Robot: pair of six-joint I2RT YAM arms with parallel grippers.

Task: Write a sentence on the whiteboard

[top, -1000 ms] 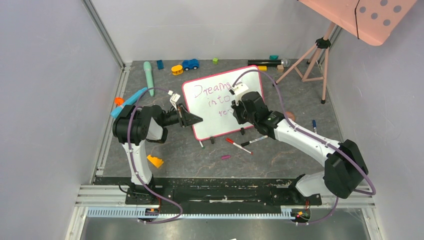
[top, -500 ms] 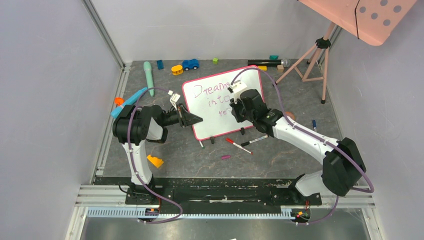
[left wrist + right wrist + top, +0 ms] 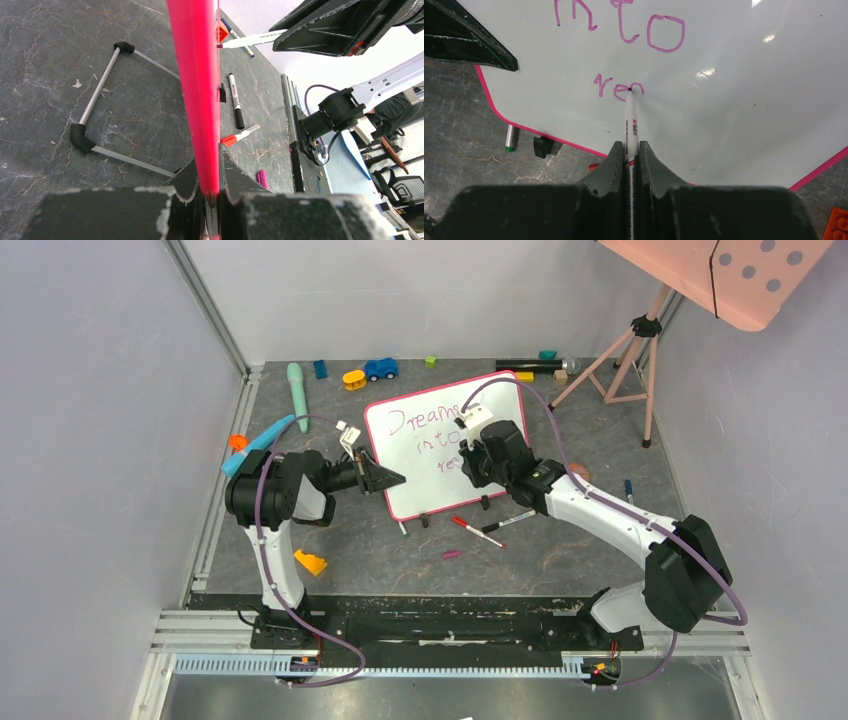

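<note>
Whiteboard [image 3: 410, 480], pink-framed, propped upright mid-table [image 3: 560, 550]. Purple sentence [image 3: 624, 25]: "Dreams", "into", third line "re…". Right gripper [image 3: 629, 148] clamped on marker [image 3: 630, 117], tip touching the last letter. Left gripper [image 3: 209, 164] clamped on the board's left edge. Loose markers [image 3: 478, 532] near its feet.

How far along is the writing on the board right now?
Done: "Dreams" and "into" are on the whiteboard. In hand: the third line reads "re" plus a started letter; the marker, shut in the right jaws, has its tip on that stroke, while the left jaws clamp the board's pink edge. Left: the rest of that word.
</note>
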